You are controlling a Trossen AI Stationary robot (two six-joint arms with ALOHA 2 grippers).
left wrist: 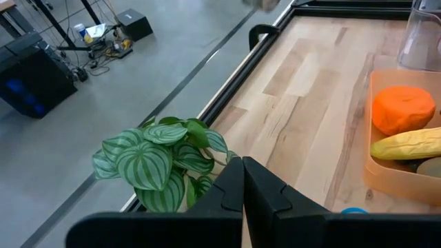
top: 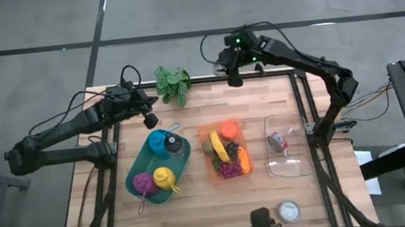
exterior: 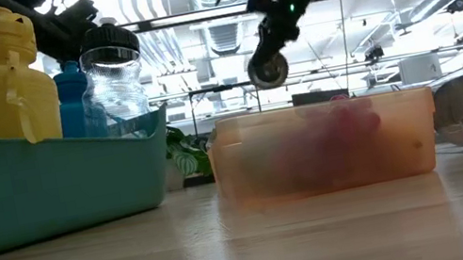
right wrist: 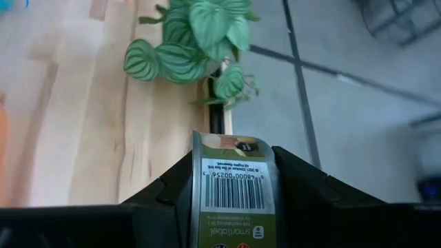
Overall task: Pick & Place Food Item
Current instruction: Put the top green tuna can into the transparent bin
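Your right gripper (top: 234, 75) has its fingers closed around a can (right wrist: 231, 193) with a barcode, up high past the table's (top: 270, 196) far edge, near the plant (top: 173, 83). Your left gripper (top: 150, 121) is closed and holds nothing

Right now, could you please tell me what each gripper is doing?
Left gripper: closed, empty, near the plant.
Right gripper: closed on a labelled can, above the table's far edge.

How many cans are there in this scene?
3. One can is gripped by the right gripper above the table's far edge; another can lies in the clear bin on the right; a third stands on the table in front of that bin. More may be hidden.
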